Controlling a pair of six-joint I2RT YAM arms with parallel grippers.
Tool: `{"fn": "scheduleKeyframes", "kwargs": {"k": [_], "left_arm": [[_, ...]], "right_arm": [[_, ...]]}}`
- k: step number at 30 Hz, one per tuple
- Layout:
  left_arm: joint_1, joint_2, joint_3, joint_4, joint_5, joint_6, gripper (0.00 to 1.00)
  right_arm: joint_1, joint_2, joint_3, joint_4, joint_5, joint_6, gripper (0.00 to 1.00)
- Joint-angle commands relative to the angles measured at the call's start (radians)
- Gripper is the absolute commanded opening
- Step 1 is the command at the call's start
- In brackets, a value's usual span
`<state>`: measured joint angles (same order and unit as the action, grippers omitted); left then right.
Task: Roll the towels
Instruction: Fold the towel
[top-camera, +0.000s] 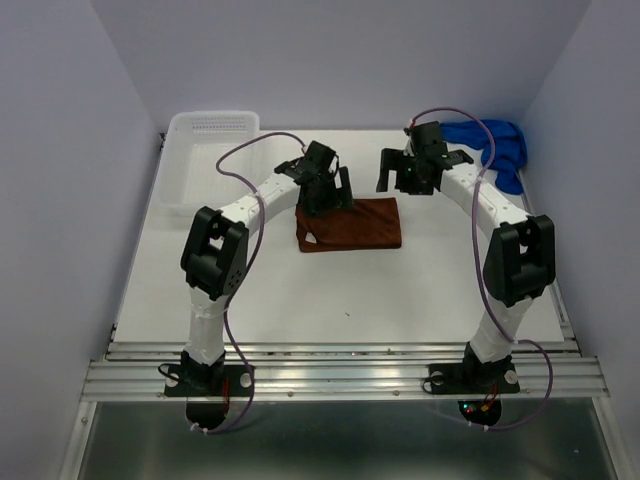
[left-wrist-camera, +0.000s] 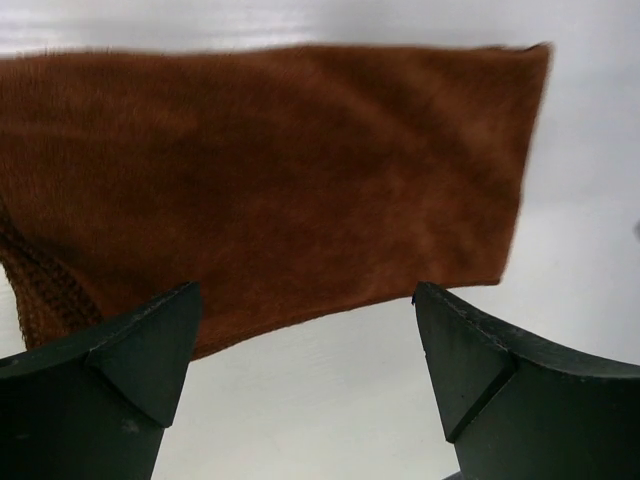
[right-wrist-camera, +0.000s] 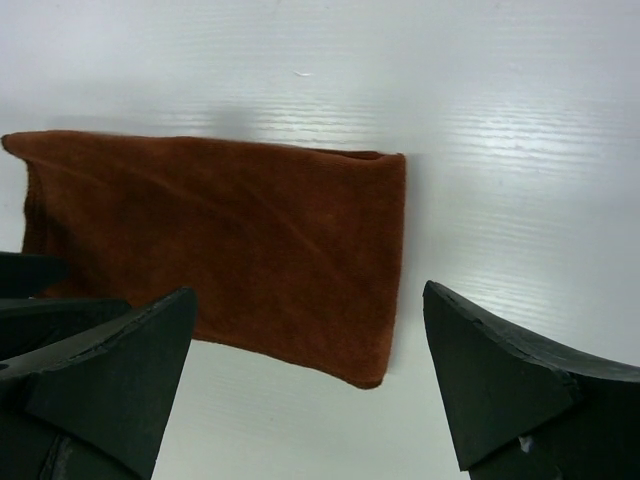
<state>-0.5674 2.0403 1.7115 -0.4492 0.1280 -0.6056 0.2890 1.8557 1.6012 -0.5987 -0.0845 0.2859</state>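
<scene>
The rust-brown towel (top-camera: 355, 224) lies folded flat in a long strip at the middle of the table. It covers about half of the left wrist view (left-wrist-camera: 270, 170) and shows in the right wrist view (right-wrist-camera: 220, 240). My left gripper (top-camera: 330, 195) hangs open over the towel's far left edge, holding nothing (left-wrist-camera: 305, 330). My right gripper (top-camera: 400, 180) is open and empty above the table just beyond the towel's far right corner (right-wrist-camera: 310, 340). The royal blue towel (top-camera: 495, 145) lies bunched at the far right corner of the table, behind the right arm.
A white perforated plastic basket (top-camera: 205, 150) stands at the far left of the table. The white table (top-camera: 330, 300) has light walls on three sides. A metal rail (top-camera: 340, 375) runs along the near edge by the arm bases.
</scene>
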Motion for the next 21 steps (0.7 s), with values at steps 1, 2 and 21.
{"fn": "scheduleKeyframes", "kwargs": {"k": [1,2,21], "left_arm": [[0.008,-0.022,-0.093,0.009,0.027,0.017,0.99],[0.008,-0.023,-0.110,0.012,0.024,0.017,0.99],[0.024,-0.143,-0.299,0.052,-0.079,-0.036,0.99]], "right_arm": [[-0.033,-0.079,-0.035,0.036,0.023,0.004,1.00],[-0.033,-0.082,-0.040,0.036,0.025,0.001,1.00],[-0.033,-0.078,-0.095,0.094,-0.182,-0.138,1.00]]}}
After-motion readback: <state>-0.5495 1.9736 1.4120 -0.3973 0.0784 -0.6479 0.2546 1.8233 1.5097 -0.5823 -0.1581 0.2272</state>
